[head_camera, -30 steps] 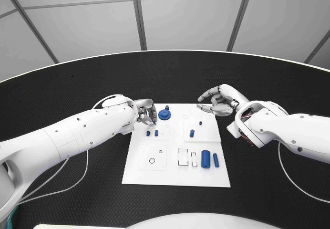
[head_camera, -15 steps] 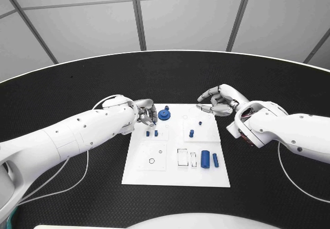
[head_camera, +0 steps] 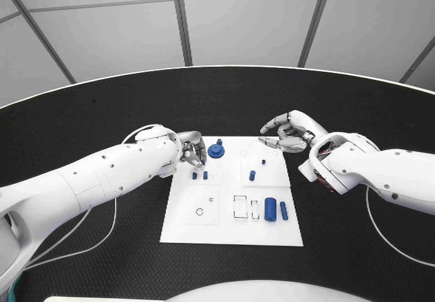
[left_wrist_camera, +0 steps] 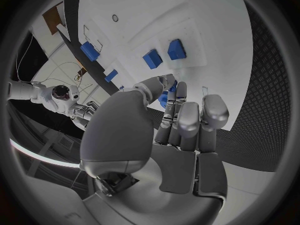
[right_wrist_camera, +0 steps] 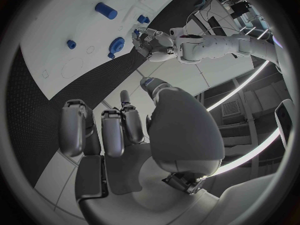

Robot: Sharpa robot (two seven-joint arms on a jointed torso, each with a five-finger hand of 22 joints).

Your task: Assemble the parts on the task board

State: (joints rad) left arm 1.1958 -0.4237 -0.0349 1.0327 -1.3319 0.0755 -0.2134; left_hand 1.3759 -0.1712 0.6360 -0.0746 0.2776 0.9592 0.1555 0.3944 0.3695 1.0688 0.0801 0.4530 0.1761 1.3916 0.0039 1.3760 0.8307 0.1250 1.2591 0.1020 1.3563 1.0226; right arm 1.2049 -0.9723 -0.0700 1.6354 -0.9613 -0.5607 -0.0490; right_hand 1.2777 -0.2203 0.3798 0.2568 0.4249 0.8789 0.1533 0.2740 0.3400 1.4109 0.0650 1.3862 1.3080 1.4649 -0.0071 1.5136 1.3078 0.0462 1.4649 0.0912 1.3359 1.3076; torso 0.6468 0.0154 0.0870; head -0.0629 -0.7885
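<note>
1. My left hand (head_camera: 188,151) sits at the far left corner of the task board (head_camera: 231,233), fingers bunched over the board beside the round blue part (head_camera: 215,151). Whether they pinch anything, I cannot tell; the fingertips hide it.
2. Two small blue pieces (head_camera: 199,175) lie just nearer me than that hand, likely the next candidates for seating.
3. My right hand (head_camera: 288,133) hovers off the board's far right corner, fingers curled in on nothing, kept clear I judge so the left has room.
4. A larger blue cylinder (head_camera: 270,208) and a slim pin (head_camera: 283,211) wait near the board's right edge, untouched.
</note>
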